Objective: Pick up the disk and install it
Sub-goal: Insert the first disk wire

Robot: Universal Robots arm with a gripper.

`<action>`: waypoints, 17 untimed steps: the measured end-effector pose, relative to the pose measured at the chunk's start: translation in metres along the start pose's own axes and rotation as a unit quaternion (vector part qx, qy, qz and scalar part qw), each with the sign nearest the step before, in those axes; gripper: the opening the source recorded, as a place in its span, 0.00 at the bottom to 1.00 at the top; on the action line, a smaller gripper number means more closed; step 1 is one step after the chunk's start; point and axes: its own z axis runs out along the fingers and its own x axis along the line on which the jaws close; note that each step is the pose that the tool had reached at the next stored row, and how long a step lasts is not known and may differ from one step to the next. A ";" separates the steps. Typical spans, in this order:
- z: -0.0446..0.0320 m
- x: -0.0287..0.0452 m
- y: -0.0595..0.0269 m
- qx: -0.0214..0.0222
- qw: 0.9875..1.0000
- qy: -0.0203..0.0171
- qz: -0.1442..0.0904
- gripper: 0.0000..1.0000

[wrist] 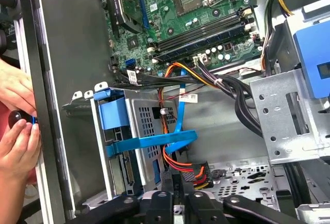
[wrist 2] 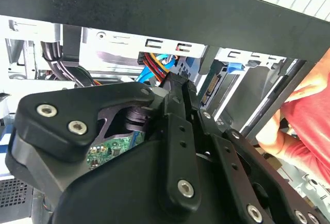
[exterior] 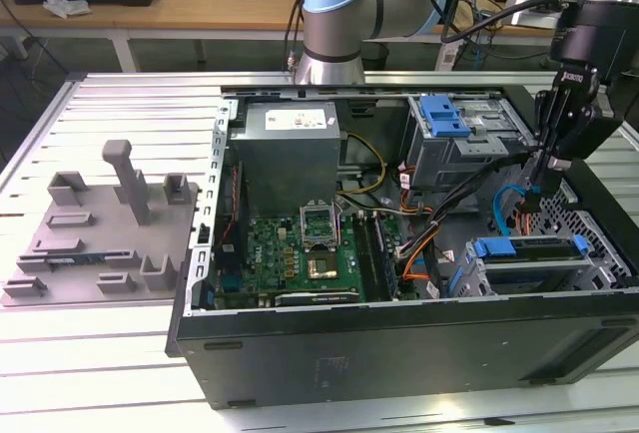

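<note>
Exterior view first: the open PC case [exterior: 399, 343] lies on the slatted desk [exterior: 120, 104], with the gripper [exterior: 544, 180] reaching down inside at the exterior view's right end. The disk [exterior: 529, 253] isn't in the fingers. It's sitting in the drive cage [exterior: 479, 278] in its blue frame, near the gripper but not touching it. The motherboard [exterior: 300, 253] is off toward the exterior view's left. In the second wrist view you get the back of the gripper [wrist 2: 178, 87], with a blue cable [wrist 2: 161, 59] and red-orange wires just past its tip, and a person's red sleeve [wrist 2: 309, 126] beyond the case wall. First wrist view: the fingers [wrist: 167, 182] look slightly apart with no disk between them, right beside a black connector [wrist: 200, 175]. The disk [wrist: 116, 118] is in its cage just next to them, and 2 hands are outside the case wall.
</note>
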 end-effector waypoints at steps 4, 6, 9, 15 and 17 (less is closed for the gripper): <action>0.0000 0.0000 0.0000 0.000 1.000 0.000 0.000 0.17; 0.0000 0.0000 0.0000 0.000 1.000 0.000 0.000 0.17; 0.0000 0.0000 0.0000 0.000 1.000 0.000 0.000 0.17; -0.0017 0.0016 0.0023 0.000 1.000 -0.001 0.000 0.17; -0.0030 0.0033 0.0039 -0.001 1.000 -0.002 0.000 0.17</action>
